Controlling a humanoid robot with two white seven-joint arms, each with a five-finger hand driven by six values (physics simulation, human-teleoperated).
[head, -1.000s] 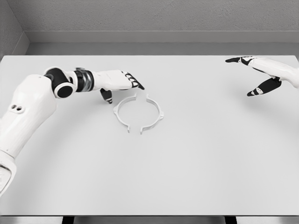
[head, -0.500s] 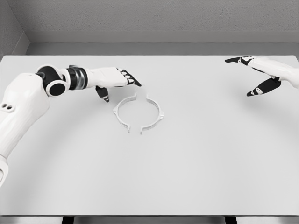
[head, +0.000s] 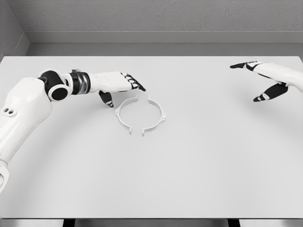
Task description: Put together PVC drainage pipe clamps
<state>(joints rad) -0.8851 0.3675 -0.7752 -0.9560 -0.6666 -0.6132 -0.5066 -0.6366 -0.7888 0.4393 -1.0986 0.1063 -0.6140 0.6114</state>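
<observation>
Clamp halves (head: 140, 115), two thin white arcs, lie on the table (head: 189, 165) facing each other as a near ring with small gaps at its far and near ends; the left half (head: 124, 116) sits just below and to the right of the left hand's thumb, the right half (head: 155, 116) beyond it, further from that hand. Left hand (head: 120, 85) hovers just up and left of the ring, fingers (head: 135, 85) stretched out flat towards the right and thumb (head: 108, 99) hanging down, relaxed and gripping nothing (whether any tip touches the clamp cannot be told); right hand (head: 265, 80) is well apart at the table's far right, fingers spread wide, dark tips pointing left, holding nothing.
</observation>
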